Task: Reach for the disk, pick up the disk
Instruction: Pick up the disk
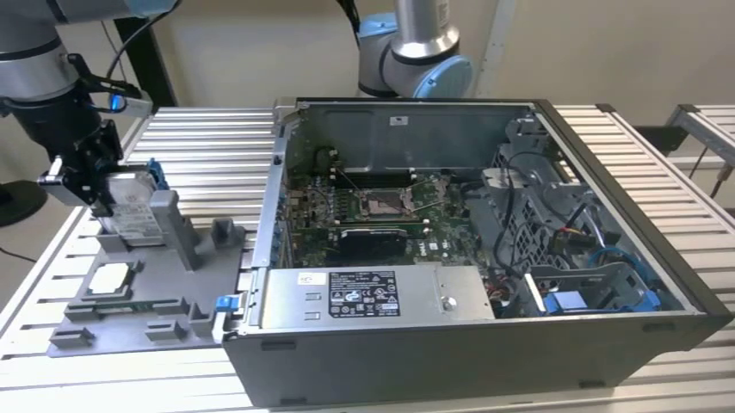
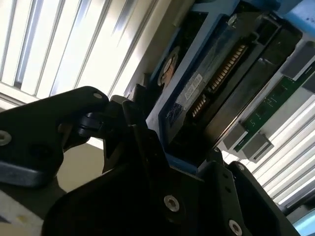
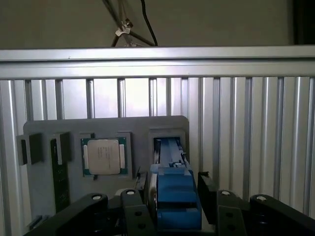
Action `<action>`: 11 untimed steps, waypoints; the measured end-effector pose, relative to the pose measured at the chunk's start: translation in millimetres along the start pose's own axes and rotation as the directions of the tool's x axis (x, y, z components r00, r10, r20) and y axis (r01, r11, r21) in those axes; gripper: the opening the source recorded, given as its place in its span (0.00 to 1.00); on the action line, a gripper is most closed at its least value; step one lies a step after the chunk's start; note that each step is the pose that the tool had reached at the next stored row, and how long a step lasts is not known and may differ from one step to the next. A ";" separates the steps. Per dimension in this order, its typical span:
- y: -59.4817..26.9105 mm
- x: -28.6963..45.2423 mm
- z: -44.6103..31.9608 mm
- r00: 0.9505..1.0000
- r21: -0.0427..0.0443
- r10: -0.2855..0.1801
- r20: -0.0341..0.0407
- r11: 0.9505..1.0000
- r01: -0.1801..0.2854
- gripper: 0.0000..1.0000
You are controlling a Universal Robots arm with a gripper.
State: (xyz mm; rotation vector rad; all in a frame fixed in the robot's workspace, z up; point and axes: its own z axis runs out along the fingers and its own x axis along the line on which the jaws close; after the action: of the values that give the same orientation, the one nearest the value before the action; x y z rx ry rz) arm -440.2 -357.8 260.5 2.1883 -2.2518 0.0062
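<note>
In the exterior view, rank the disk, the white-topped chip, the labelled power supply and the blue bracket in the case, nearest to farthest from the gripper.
1. Disk, at the gripper, exterior view's left.
2. Chip, on the grey tray beside it.
3. Power supply, in the case, mid-view.
4. Blue bracket, case's end on the exterior view's right.
</note>
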 end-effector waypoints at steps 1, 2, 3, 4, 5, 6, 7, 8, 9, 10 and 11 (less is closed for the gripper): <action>0.0 0.0 0.0 1.000 0.000 0.000 0.000 1.000 0.000 1.00; 0.0 0.0 0.1 1.000 0.000 0.000 0.000 1.000 0.000 1.00; 0.0 0.0 0.1 1.000 0.000 0.000 0.000 1.000 0.000 1.00; 0.0 0.0 0.1 1.000 0.000 0.000 0.000 1.000 0.000 0.00; 0.0 0.1 0.1 1.000 0.000 0.000 0.000 1.000 0.000 0.00; 0.0 0.0 0.1 1.000 0.000 0.000 0.000 1.000 0.000 0.00; 0.0 0.0 0.1 1.000 0.000 0.000 0.000 1.000 0.000 0.00; 0.0 0.0 0.1 1.000 0.000 0.000 0.000 1.000 0.000 0.00; 0.0 0.0 0.2 1.000 0.000 0.000 0.000 1.000 0.000 0.00; 0.0 0.0 0.2 1.000 0.000 0.000 0.000 1.000 0.000 0.00; 0.0 0.0 0.2 1.000 0.000 0.000 0.000 1.000 0.000 0.00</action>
State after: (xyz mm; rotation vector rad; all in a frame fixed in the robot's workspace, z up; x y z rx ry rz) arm -440.1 -357.9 260.3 2.1884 -2.2518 0.0064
